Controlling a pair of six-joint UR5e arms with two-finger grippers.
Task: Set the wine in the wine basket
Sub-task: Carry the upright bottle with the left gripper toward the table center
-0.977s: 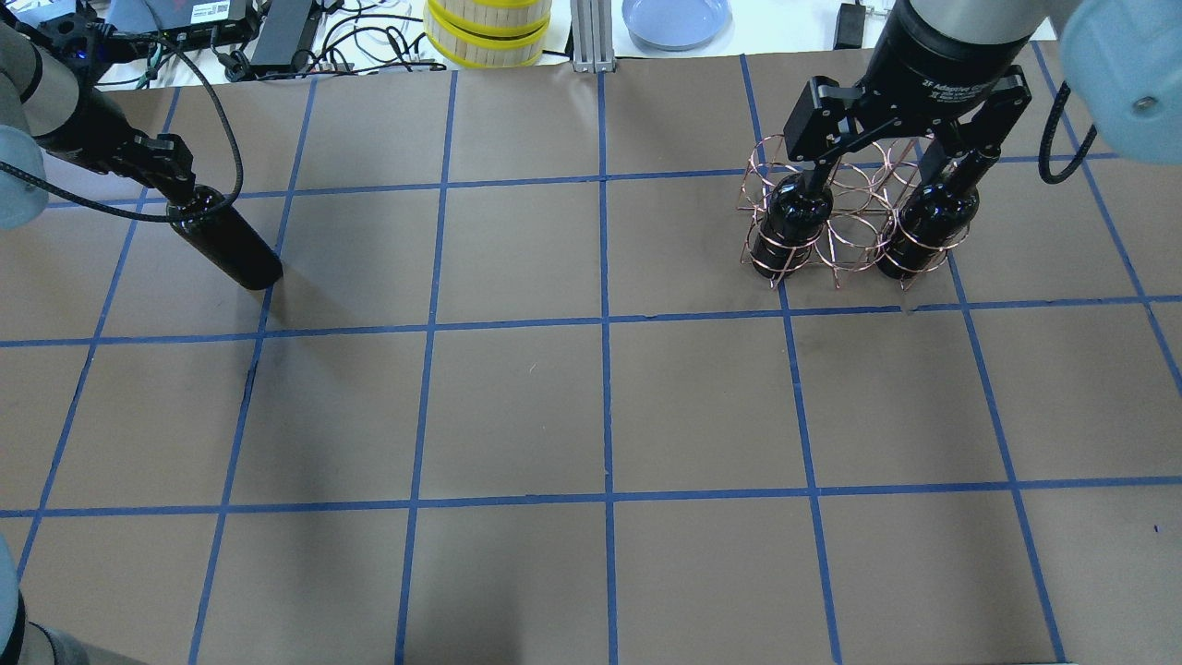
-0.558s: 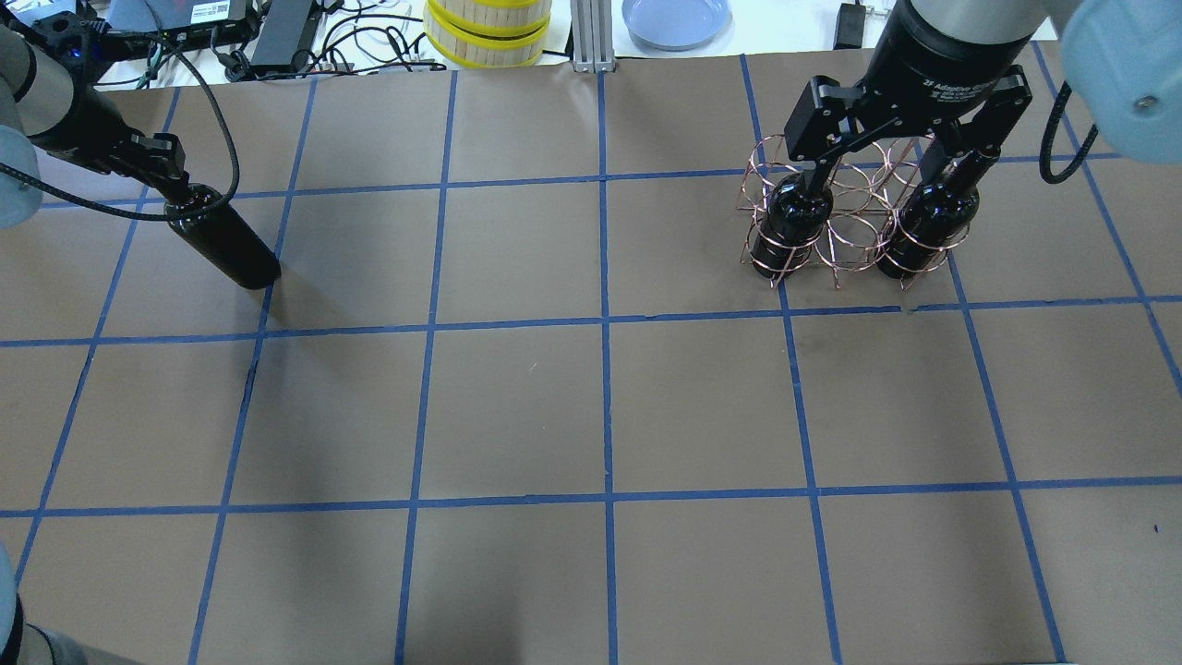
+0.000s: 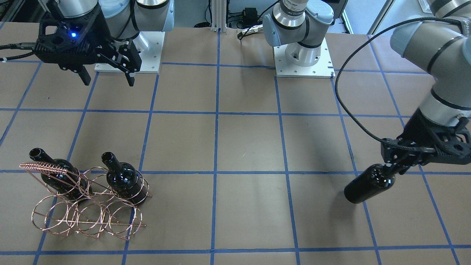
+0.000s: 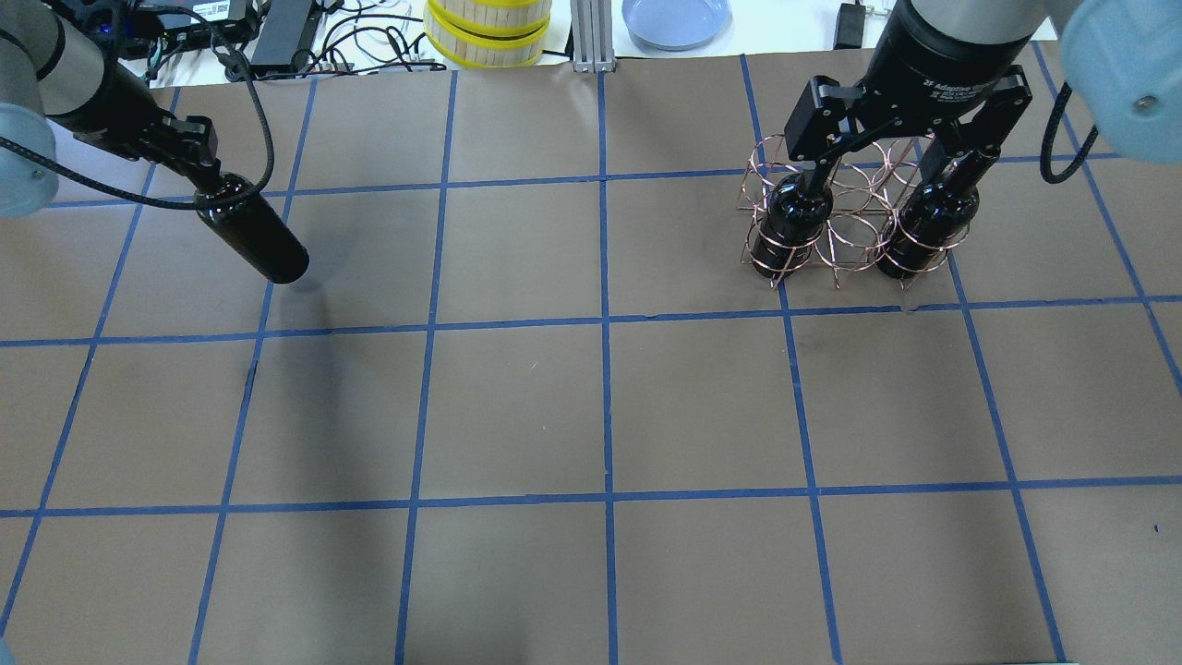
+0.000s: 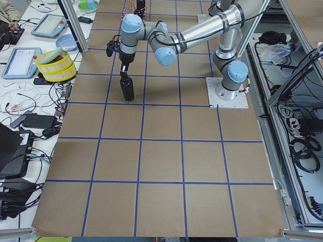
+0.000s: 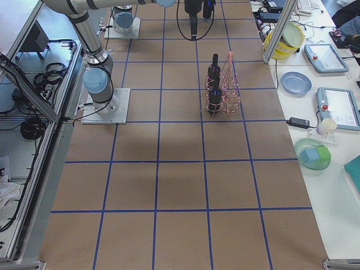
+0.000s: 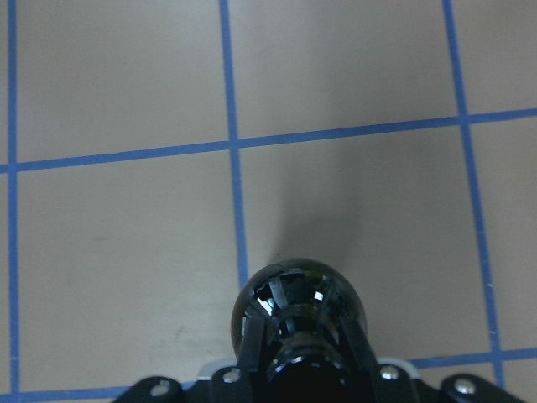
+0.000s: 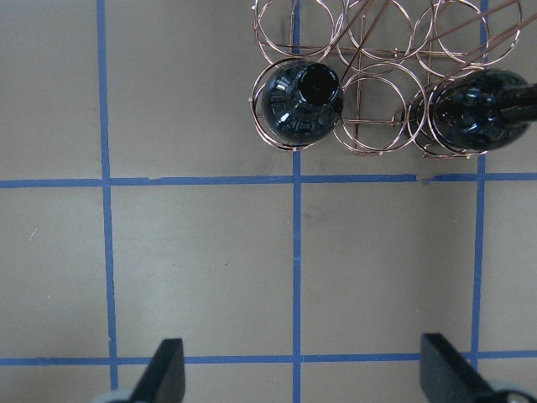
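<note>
While the left end effector (image 4: 205, 175) is clamped on its neck, the wine (image 4: 249, 231) hangs upright at the far left of the worktop (image 4: 517, 406). The glossy black bottle looks to be clear of the brown paper, its shadow lying a little apart from its base. From the left wrist view only the bottle's rounded shoulder shows below the closed fingers.

Well apart from it, across the blue-taped grid at the far right, stands the wine basket (image 4: 854, 235), a copper wire rack of round rings with a coil-wrapped handle (image 3: 44, 168). Two more dark bottles (image 4: 790, 222) (image 4: 923, 231) stand upright in it. They fill the two outer rings of the row on the robot's side, with one ring between them, and their open mouths face up.

Above the rack hangs the right end effector (image 4: 875, 171) – fingers spread wide, nothing between them, touching neither wire nor glass.

Beyond the worktop's far edge sit a stack of yellow-rimmed round containers (image 4: 488, 32), a blue plate (image 4: 677, 18) and a tangle of cables (image 4: 360, 42).
</note>
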